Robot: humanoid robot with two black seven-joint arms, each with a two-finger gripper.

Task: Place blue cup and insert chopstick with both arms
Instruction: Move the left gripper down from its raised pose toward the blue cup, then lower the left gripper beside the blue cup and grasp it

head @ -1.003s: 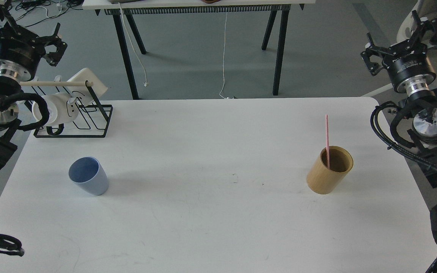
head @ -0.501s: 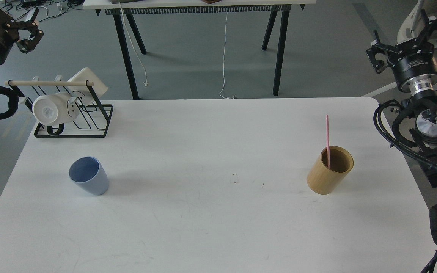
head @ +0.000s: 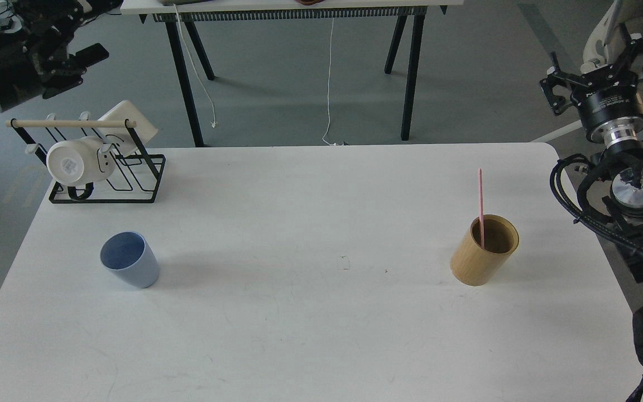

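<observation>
Since the small pale blue tapered plastic cup (head: 129,267) stands upright and untouched on the left part of the white table (head: 310,312), with both arms well away from it, you are at the very start: the reach for the cup. Your left gripper (head: 62,47) is high at the top left, beyond the table's edge, blurred and dark, so I cannot tell whether its fingers are parted. Your right gripper (head: 606,64) hangs off the table's right side with its black claws spread and nothing in them.

Bring the left arm down and inward, keeping it on your side of the black wire rack (head: 104,167) holding the white mug (head: 76,162), which sits near the cup, behind it. Spread the fingers wide before descending, straddle the cup's wall below the rim, and close gently; it is probably light and could tip or slide.

The thin pink chopstick (head: 481,206) leans inside the tan wooden cylindrical holder (head: 483,251) on the right, well apart from the cup. Leave it until the cup is set down.
</observation>
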